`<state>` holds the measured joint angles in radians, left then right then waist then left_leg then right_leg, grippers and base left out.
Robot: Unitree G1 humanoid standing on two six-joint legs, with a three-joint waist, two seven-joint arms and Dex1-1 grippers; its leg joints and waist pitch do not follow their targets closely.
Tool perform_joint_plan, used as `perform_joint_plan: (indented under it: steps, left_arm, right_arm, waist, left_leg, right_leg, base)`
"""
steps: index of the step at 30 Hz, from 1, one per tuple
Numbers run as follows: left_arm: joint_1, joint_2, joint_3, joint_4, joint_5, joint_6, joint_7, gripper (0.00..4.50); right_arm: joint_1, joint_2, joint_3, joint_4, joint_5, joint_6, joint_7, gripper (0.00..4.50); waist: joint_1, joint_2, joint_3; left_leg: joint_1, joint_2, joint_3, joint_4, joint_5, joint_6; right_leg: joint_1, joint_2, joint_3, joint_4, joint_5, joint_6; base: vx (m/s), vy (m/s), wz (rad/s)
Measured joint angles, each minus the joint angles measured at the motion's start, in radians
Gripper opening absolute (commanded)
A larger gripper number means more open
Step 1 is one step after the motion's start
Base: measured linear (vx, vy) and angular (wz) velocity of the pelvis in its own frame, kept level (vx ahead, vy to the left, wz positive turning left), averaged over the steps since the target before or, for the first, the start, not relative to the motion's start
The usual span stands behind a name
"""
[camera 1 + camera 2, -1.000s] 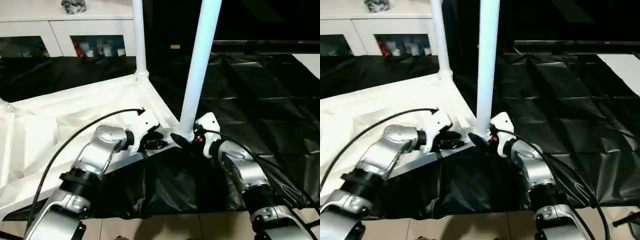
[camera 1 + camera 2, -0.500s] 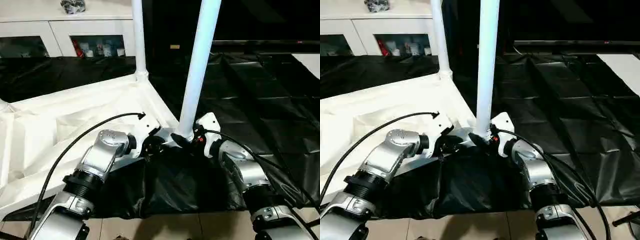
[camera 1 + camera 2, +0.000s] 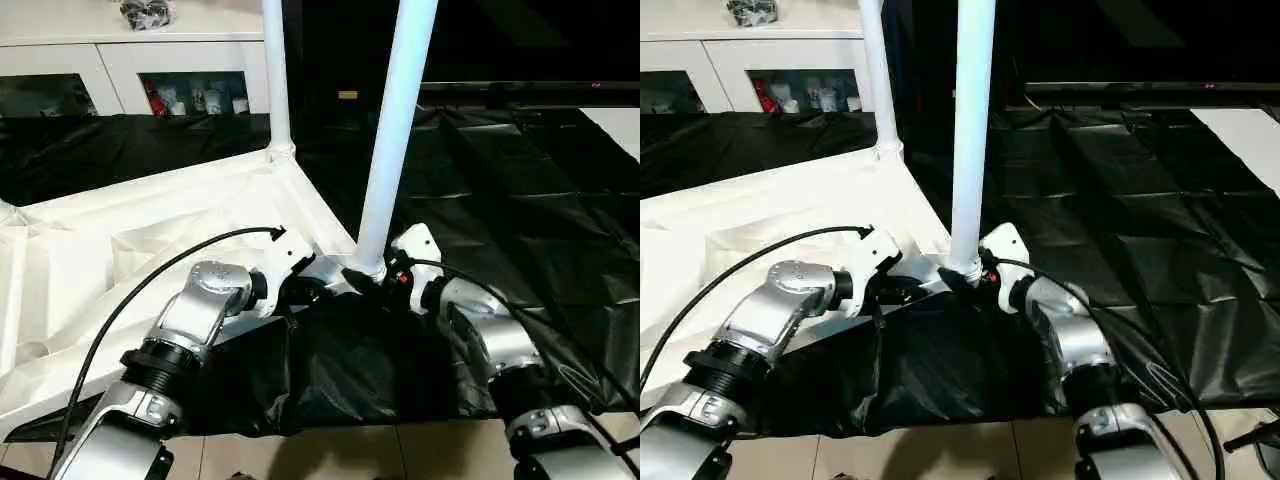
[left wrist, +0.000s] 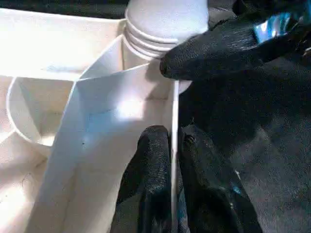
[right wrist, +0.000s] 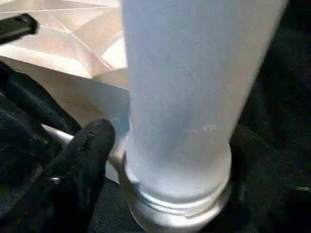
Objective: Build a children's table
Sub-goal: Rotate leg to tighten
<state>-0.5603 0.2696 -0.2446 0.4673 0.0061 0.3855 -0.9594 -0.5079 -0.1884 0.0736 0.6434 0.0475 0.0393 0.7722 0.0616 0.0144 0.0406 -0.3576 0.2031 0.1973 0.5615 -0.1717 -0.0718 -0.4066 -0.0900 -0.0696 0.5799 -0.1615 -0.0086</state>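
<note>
With the left tool [image 4: 171, 145] pinching the tabletop [image 3: 150, 225] rim and the right tool [image 3: 372, 278] gripping the near leg [image 3: 395, 140] base, a loose socket fit could let the leg tip.

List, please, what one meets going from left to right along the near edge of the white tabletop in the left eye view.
Left forearm → left tool pinching the tabletop rim → near leg standing in its corner socket → right tool → right forearm.

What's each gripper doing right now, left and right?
Left gripper: shut on the tabletop rim, one finger each side.
Right gripper: at the base of the near leg; about half open.
</note>
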Motion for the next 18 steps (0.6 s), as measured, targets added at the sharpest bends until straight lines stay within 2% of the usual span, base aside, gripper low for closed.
perform_joint_plan:
  steps: [4, 11, 14, 18]
  left_arm:
    - [0.008, 0.028, -0.013, -0.001, -0.011, -0.037, -0.067, 0.05]
    - [0.056, 0.088, -0.067, -0.046, -0.016, -0.144, -0.215, 0.05]
    - [0.060, 0.106, -0.075, -0.047, -0.022, -0.156, -0.250, 0.05]
    - [0.064, 0.126, -0.086, -0.050, -0.031, -0.167, -0.292, 0.00]
  right_arm:
    - [-0.001, -0.043, 0.025, 0.000, 0.002, 0.000, 0.093, 4.50]
    - [0.007, -0.132, 0.095, -0.034, 0.001, -0.046, 0.307, 4.50]
    - [0.007, -0.140, 0.107, -0.039, 0.004, -0.047, 0.366, 4.50]
    - [0.007, -0.165, 0.135, -0.054, 0.024, -0.038, 0.459, 4.13]
  waist:
    - [0.005, 0.000, 0.000]
    - [0.032, 0.000, 0.000]
    - [0.034, 0.000, 0.000]
    - [0.037, 0.000, 0.000]
  left_leg:
    - [-0.001, 0.000, 0.000, 0.000, 0.000, 0.000]
    - [0.001, 0.001, 0.001, 0.002, 0.000, 0.000]
    - [0.001, 0.001, 0.001, 0.005, 0.000, 0.000]
    - [0.001, 0.001, 0.001, 0.005, 0.000, 0.000]
  right_leg:
    - [0.000, 0.000, 0.000, 0.000, 0.000, 0.000]
    - [0.001, 0.000, 0.000, 0.001, 0.000, 0.000]
    - [0.001, 0.000, 0.000, 0.004, 0.000, 0.000]
    - [0.002, -0.001, 0.000, 0.005, -0.001, 0.002]
  base:
    - [0.000, 0.000, 0.00]
    - [0.000, 0.000, 0.00]
    - [0.000, 0.000, 0.00]
    - [0.000, 0.000, 0.00]
